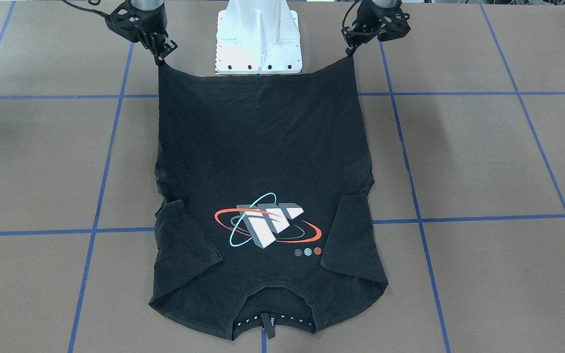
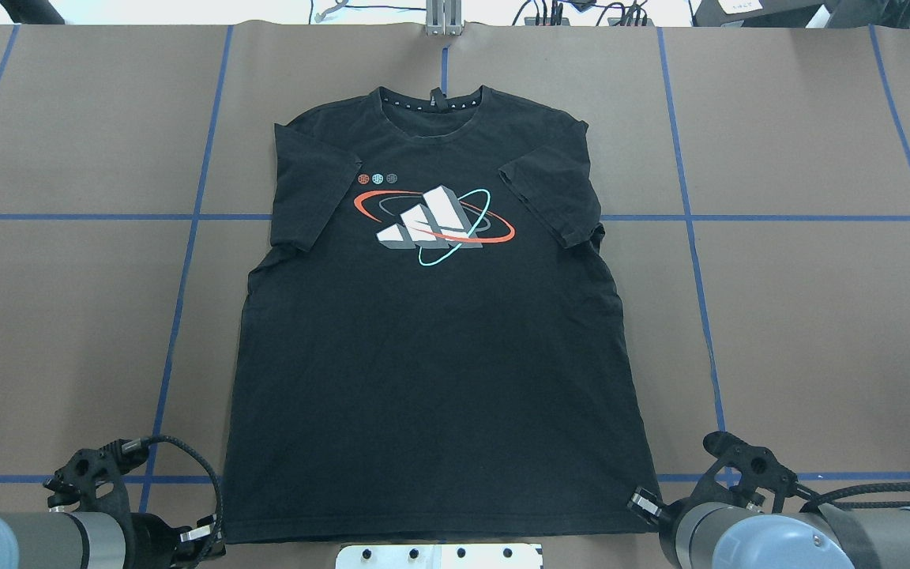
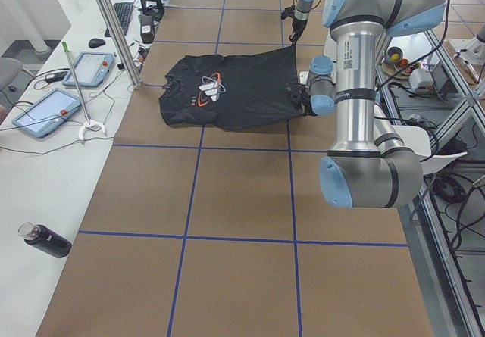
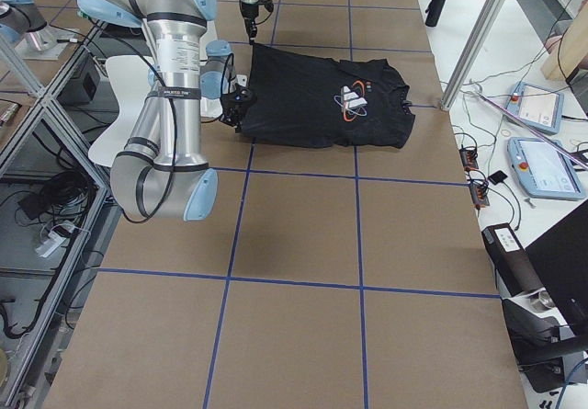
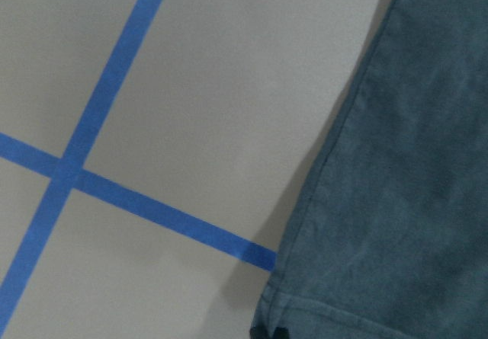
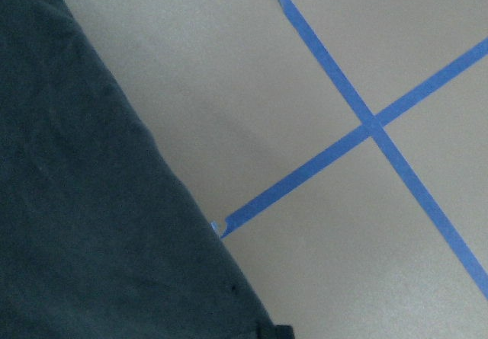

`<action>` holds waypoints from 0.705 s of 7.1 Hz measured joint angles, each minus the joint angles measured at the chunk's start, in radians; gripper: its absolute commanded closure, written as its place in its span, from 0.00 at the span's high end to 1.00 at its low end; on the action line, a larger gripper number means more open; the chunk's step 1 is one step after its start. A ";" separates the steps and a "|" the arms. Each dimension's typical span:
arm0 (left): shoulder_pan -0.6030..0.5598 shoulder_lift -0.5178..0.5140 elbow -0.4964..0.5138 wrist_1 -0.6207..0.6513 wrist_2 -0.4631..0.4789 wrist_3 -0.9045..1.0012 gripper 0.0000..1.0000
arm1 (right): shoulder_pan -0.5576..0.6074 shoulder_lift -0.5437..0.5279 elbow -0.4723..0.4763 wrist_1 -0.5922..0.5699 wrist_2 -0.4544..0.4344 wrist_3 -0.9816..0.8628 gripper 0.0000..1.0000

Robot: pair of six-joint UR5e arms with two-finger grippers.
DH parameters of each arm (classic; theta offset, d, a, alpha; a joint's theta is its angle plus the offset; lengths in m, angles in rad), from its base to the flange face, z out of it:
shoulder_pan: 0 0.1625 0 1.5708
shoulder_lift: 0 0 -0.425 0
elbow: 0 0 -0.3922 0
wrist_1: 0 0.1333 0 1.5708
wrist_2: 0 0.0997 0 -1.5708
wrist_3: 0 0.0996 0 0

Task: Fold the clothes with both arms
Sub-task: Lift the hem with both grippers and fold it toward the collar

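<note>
Two hem corners of the black T-shirt [image 2: 423, 356] are being pinched, one by the left gripper [image 1: 352, 49] and one by the right gripper [image 1: 161, 55]. Each has its fingers pressed together on the cloth, well above the worktop [image 2: 818, 316]. The shirt is lying print-up across the middle of the worktop, with its hem at the robot's edge and its collar [image 2: 433, 107] close to the far edge. Both sleeves are lying turned in over the body.

The step in hand looks like carrying the hem over to the collar. Doing it well is calling for both arms rising and travelling together, holding the hem taut between them so the fold is landing square.

The white pedestal base [image 1: 259, 39] is sitting just beside the hem, between the grippers, and seems off that path. A black bottle [image 3: 45, 240] and tablets [image 3: 45, 113] are lying well apart on the side bench.
</note>
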 measured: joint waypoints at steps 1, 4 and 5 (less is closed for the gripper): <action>0.003 0.001 -0.027 0.000 -0.012 -0.042 0.00 | -0.006 -0.011 0.022 0.000 0.009 0.000 0.00; -0.092 -0.024 -0.044 0.001 -0.048 -0.049 0.00 | 0.139 0.021 0.040 -0.028 0.110 -0.022 0.00; -0.182 -0.062 -0.040 0.000 -0.087 0.002 0.00 | 0.239 0.089 0.019 -0.084 0.176 -0.076 0.00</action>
